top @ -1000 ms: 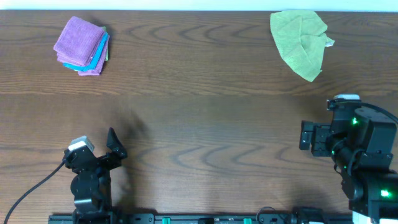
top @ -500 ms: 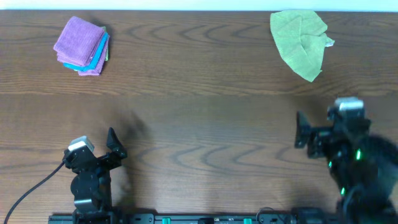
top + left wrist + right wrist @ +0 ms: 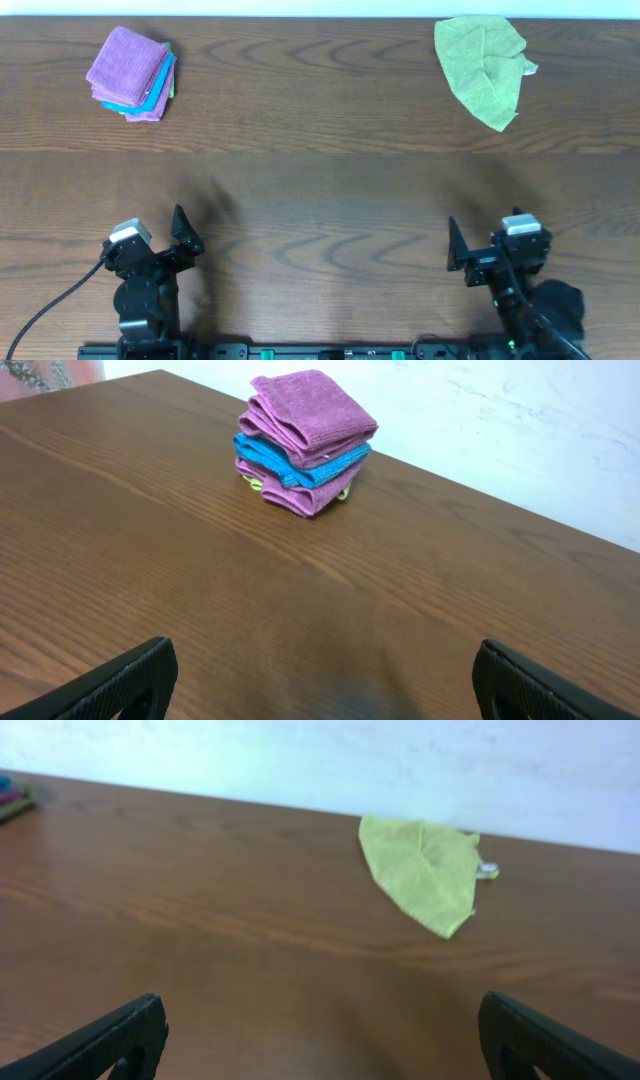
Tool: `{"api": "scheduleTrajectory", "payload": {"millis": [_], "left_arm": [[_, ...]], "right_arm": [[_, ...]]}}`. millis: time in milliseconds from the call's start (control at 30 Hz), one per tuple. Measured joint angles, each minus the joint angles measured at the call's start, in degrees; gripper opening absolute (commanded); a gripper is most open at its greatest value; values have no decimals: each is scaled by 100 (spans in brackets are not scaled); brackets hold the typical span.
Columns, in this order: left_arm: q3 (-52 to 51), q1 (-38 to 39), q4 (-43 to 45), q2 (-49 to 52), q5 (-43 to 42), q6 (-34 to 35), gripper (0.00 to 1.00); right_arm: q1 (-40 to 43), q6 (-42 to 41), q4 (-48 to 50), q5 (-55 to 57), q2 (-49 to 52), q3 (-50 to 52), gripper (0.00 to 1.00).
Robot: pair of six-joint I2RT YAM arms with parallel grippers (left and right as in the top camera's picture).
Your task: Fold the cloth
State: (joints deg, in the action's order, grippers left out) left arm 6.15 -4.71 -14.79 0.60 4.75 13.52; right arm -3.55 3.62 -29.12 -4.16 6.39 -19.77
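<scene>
Green crumpled cloth [image 3: 480,70], just one, lies well apart from one purple-and-blue folded cloth stack [image 3: 132,73]; I see left gripper [image 3: 320,690] and right gripper [image 3: 320,1040] both wide open, empty

1. The left arm [image 3: 140,285] sits low at 7 o'clock in the overhead view. The left gripper [image 3: 322,685] has its fingers spread wide, gripping nothing.
2. The right arm [image 3: 520,290] sits at 5 o'clock. The right gripper [image 3: 320,1045] is likewise spread wide, gripping nothing.

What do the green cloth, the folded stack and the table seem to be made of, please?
Green cloth: soft matte fabric, likely microfibre; it lies rumpled.
Stack: similar napped fabric, with fuzzy folds.
Table: dark wood or wood-look laminate, with visible grain and a slight sheen.
</scene>
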Motion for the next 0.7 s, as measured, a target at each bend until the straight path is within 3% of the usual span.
{"api": "scheduleTrajectory", "payload": {"millis": [200,700], "left_arm": [[0,0,0,0,0,0,95],[0,0,0,0,0,0,95]], "right_arm": [[0,0,243,0,-463,807,99],[26,39,321,76,-566,1156,99]]}}
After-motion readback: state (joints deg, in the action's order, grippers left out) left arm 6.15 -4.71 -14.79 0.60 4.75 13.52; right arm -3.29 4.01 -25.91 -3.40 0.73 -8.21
